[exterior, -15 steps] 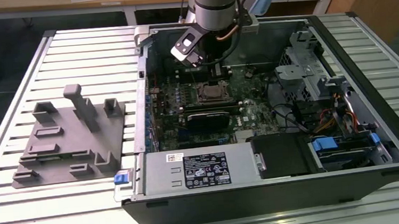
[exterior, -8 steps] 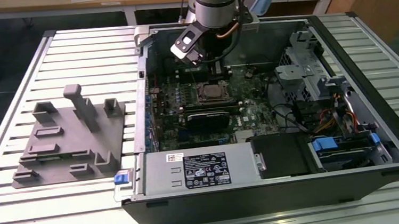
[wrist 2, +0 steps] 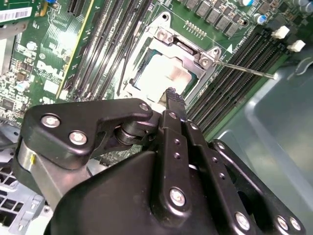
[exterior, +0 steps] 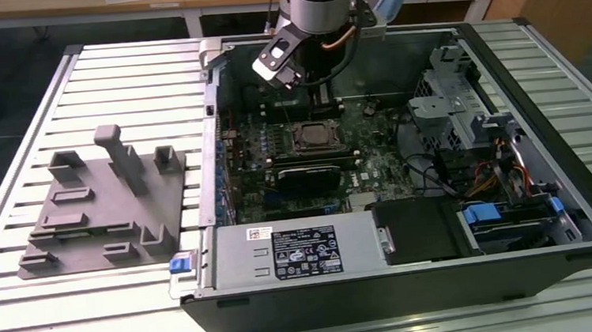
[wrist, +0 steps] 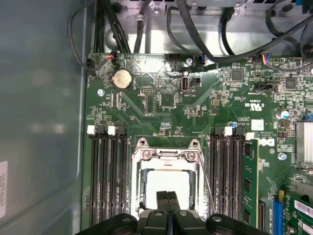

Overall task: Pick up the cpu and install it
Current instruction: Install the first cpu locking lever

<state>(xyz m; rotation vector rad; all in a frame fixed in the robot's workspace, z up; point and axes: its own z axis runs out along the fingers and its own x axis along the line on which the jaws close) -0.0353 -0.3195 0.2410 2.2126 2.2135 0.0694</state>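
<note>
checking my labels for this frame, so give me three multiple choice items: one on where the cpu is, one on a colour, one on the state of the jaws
1. Where does the cpu lie?
A. on the table slats
B. in the socket on the motherboard
C. between the jaws

2. What colour is the plastic tray beside the computer case?
A. red
B. yellow
C. grey

3. How do the jaws stand?
A. wide open
B. shut, nothing between them
C. shut on a cable

Answers:
1 B: in both wrist views the silvery square sits inside the socket's metal frame.
2 C: the exterior view shows it grey, on that view's left of the case.
3 B: in the first wrist view the two tips meet over the cpu, which lies flat in the socket.
</note>
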